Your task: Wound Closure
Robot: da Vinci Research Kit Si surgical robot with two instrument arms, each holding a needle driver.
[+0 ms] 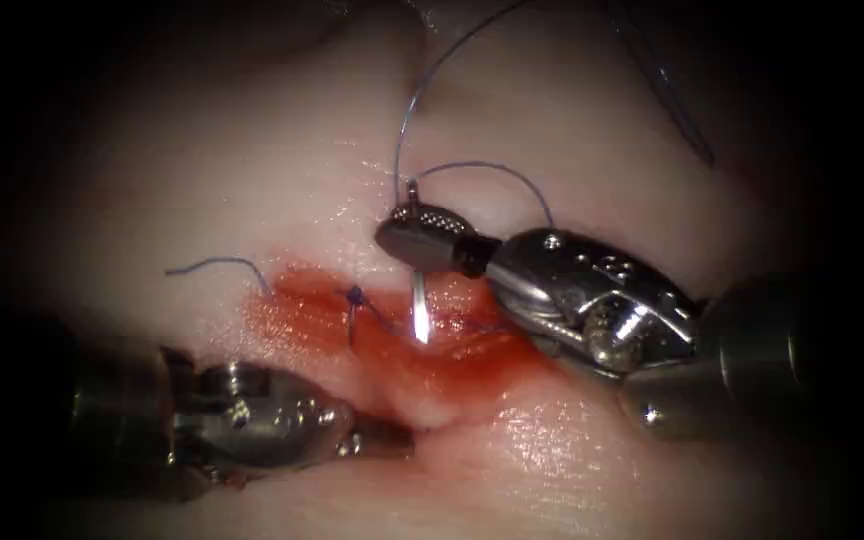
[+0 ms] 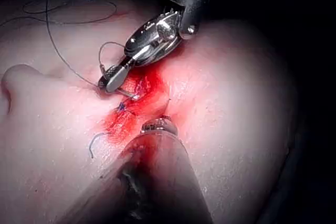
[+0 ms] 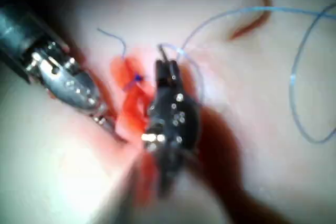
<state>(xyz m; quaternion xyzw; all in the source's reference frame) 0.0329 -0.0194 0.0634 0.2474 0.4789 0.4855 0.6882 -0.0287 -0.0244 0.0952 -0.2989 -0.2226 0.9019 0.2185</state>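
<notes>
Right tool [image 1: 422, 235] gripped needle [image 1: 419, 312] near its tail, tip aimed at cut [image 1: 432, 350]. Left tool [image 1: 372, 440] below cut: jaws closed, empty.

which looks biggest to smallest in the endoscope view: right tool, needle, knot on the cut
1. right tool, shut on the needle near its thread end
2. needle, visible part, tip over the cut
3. knot, smallest

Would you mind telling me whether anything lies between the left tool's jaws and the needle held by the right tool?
Nothing visible does. The right tool grips the needle near its thread end, point down over the cut. The left tool lies below, apart, across open red-stained tissue.
</notes>
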